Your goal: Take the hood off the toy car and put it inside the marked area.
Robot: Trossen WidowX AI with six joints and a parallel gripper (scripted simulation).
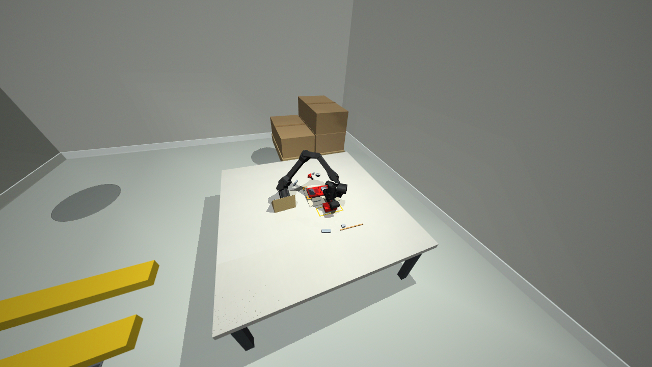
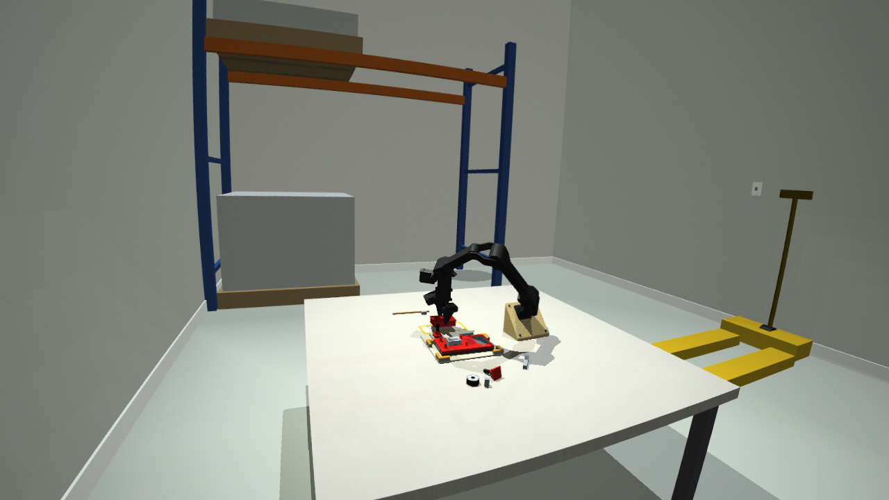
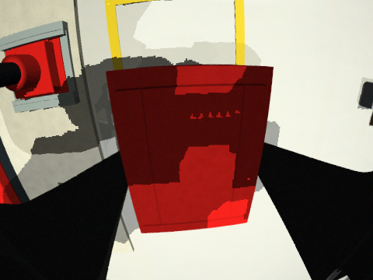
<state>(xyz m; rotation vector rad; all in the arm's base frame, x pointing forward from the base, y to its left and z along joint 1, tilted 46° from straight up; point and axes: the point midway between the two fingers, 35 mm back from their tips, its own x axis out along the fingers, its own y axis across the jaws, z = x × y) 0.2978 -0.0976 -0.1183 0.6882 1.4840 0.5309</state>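
My gripper [image 3: 191,152] [image 2: 444,319] is shut on the red hood, one black finger at each long side. The hood [image 3: 206,128] [image 2: 436,321] [image 1: 326,207] is held level a little above the table, over the marked area. The marked area is a yellow outline [image 3: 240,35] [image 1: 319,214] [image 2: 424,329]; in the wrist view the hood and its shadow hide its near part. The toy car [image 1: 313,191] [image 2: 478,344], red and without its hood, sits on a pale board beside the marked area.
A red part with a black knob [image 3: 29,74] stands in a grey holder on the board, left of the hood. A thin wooden stick [image 1: 352,227] [image 2: 406,312] and a grey block [image 1: 326,231] lie beyond the marked area. A black wheel [image 2: 472,380] and a red piece [image 2: 495,373] lie past the car.
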